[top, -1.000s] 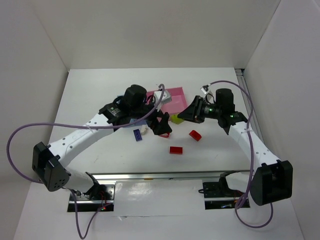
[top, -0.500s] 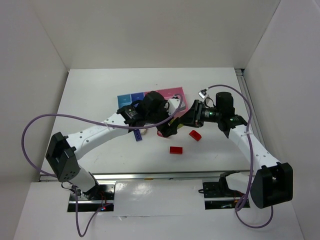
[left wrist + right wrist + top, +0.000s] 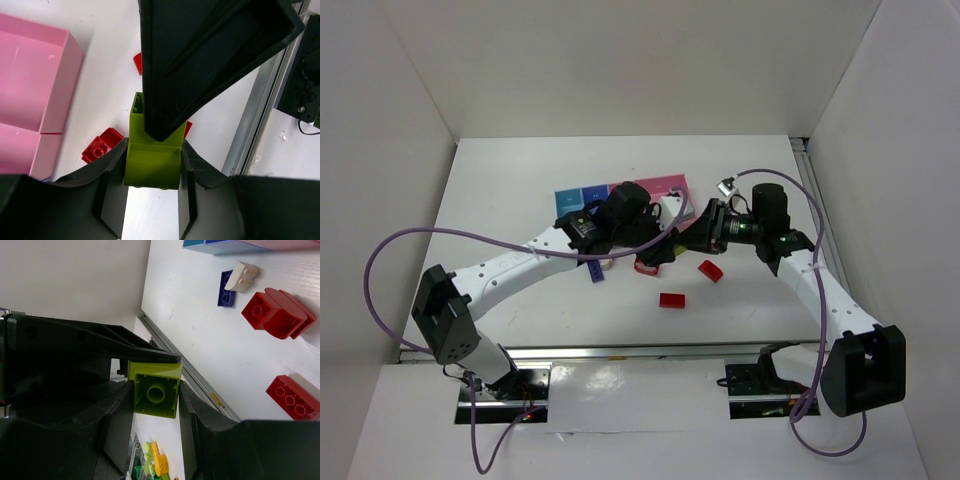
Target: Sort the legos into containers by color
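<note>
My left pincer [image 3: 153, 150] and right pincer [image 3: 156, 392] are both clamped on the lime brick [image 3: 151, 167], over red bricks [image 3: 101, 145] on the worktop [image 3: 100, 75].

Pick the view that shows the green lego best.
Left wrist: the green lego is large and centred, its long side plain. Right wrist shows it smaller, end on. Top external shows barely a sliver.

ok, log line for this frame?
phase: handover | left tool: shut on lime green lego | right tool: shut on it | red legos: on table
</note>
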`<move>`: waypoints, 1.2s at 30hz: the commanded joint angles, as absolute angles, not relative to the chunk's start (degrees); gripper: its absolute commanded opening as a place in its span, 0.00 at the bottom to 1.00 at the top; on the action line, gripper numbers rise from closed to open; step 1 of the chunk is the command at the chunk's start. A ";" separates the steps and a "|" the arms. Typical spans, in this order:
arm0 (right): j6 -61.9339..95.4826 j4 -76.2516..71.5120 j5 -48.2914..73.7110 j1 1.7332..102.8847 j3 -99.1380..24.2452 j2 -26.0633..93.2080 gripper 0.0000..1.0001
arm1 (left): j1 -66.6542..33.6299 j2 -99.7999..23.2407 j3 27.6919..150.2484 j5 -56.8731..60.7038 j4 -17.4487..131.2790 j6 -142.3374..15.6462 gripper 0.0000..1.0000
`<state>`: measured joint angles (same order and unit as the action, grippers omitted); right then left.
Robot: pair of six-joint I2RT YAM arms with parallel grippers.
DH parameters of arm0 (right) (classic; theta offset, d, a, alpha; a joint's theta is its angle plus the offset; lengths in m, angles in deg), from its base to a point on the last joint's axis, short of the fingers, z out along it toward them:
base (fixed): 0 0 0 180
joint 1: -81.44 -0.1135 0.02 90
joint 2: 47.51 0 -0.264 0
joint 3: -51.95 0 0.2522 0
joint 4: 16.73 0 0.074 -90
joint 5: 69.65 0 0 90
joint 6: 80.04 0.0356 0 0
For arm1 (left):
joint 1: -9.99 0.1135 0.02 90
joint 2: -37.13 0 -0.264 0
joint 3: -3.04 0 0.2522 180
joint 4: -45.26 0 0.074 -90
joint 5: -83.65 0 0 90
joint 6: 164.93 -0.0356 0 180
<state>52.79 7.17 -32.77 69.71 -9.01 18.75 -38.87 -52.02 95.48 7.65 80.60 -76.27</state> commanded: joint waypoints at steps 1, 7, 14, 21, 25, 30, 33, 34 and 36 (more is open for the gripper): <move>51.80 6.86 -35.46 70.62 -10.23 18.05 0.37 | -38.88 -51.29 97.22 7.89 78.18 -75.98 0.10; 48.81 10.31 -35.99 74.56 -13.23 19.29 0.35 | -36.69 -50.07 96.34 6.84 78.18 -75.45 0.00; 51.00 5.39 -35.82 75.37 -14.28 21.92 0.35 | -31.94 -48.13 93.27 12.28 78.18 -74.93 0.00; 48.90 6.88 -19.48 71.52 -21.92 30.43 0.39 | -25.10 -51.62 95.10 10.00 79.31 -64.83 0.00; 48.19 6.87 -6.83 69.31 -25.79 36.49 0.40 | -21.31 -57.51 101.07 7.98 83.53 -58.76 0.00; 46.35 7.40 5.22 66.77 -32.89 44.85 0.42 | -19.46 -67.01 112.50 8.34 89.68 -54.37 0.00; 44.60 8.63 10.23 65.18 -37.11 49.77 0.62 | -18.93 -72.55 118.30 7.80 93.03 -52.78 0.00; 44.59 8.64 10.94 65.18 -38.00 51.79 0.83 | -18.93 -73.43 119.01 7.80 93.03 -52.17 0.00; 43.54 9.16 11.65 64.65 -40.02 53.12 0.99 | -18.93 -75.19 120.07 7.80 93.03 -50.85 0.00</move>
<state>46.23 8.54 5.89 65.71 -35.39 52.41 -18.81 -73.74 117.38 7.92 90.11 -54.52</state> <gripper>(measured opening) 0.943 0.469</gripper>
